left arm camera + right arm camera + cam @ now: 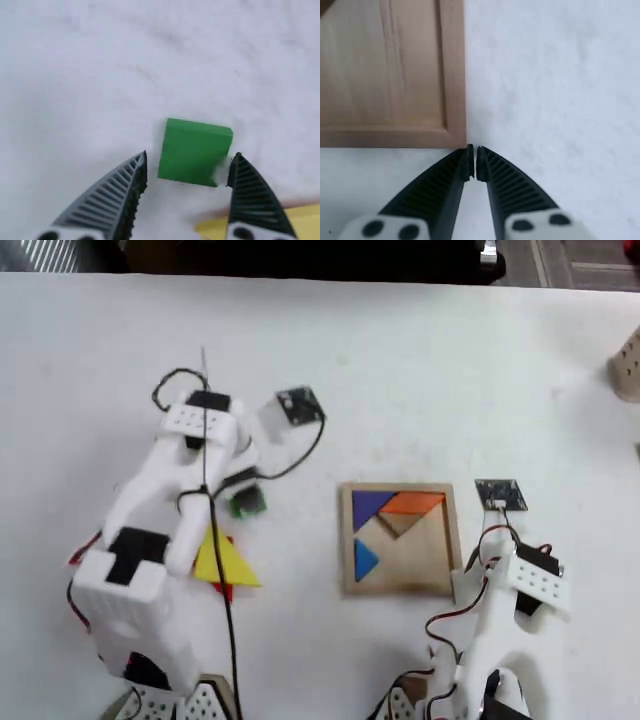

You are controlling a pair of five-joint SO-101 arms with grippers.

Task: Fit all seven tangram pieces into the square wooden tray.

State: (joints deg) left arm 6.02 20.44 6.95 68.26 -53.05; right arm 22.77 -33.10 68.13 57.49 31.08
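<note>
Left pincer (189, 159) stood released astride green square piece (195, 152).
The flat piece lay on the white bench (100, 60), apparently touching one jaw. Right pincer (472, 150) was clenched, empty, beside a corner of the wooden tray (454, 75).

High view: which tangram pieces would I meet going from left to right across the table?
yellow triangle → blue triangle → orange piece
</note>
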